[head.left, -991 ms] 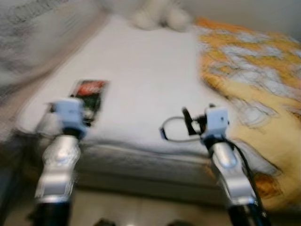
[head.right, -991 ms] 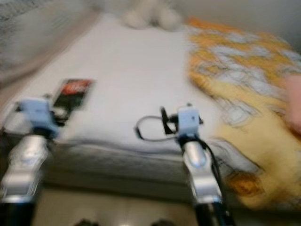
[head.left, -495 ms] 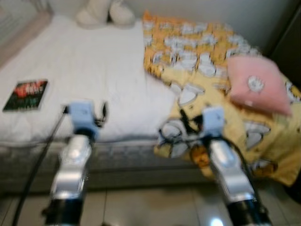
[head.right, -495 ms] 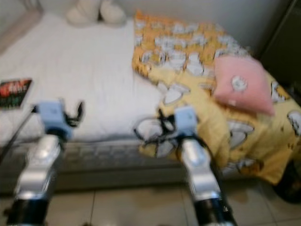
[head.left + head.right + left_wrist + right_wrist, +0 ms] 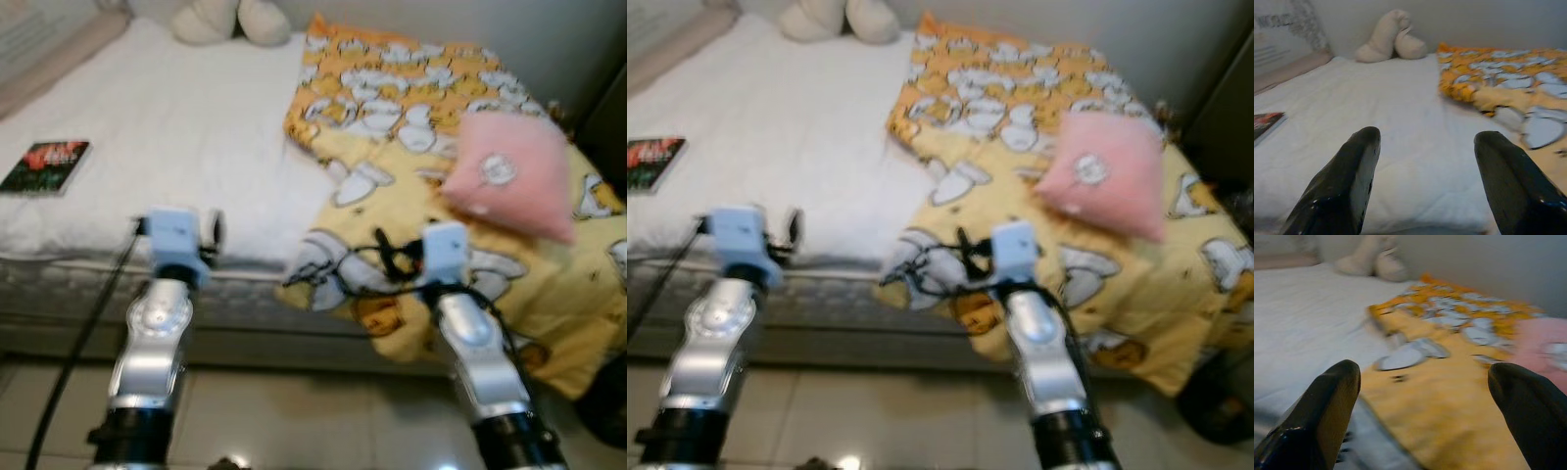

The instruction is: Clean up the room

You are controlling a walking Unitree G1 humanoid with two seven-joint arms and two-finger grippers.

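Note:
A bed with a white sheet [image 5: 176, 127] stands before me. A yellow and orange patterned blanket [image 5: 411, 108] lies rumpled over its right half and hangs over the front edge. A pink cushion [image 5: 509, 171] rests on the blanket. A book with a dark red cover [image 5: 45, 166] lies on the sheet at the left. A cream plush toy [image 5: 230, 20] sits at the head of the bed. My left gripper [image 5: 1422, 161] is open, held over the bed's front edge. My right gripper [image 5: 1425, 406] is open too, above the blanket's hanging edge.
Pale floor tiles [image 5: 284, 411] run along the front of the bed. A wall [image 5: 1474, 22] closes off the far side. A dark piece of furniture [image 5: 1225, 98] stands at the right. A black cable [image 5: 73, 362] trails down beside my left arm.
The camera has swung right and steadied: the book slid toward the left edge, and the blanket and pink cushion came into full view. Both arms stay raised before the bed.

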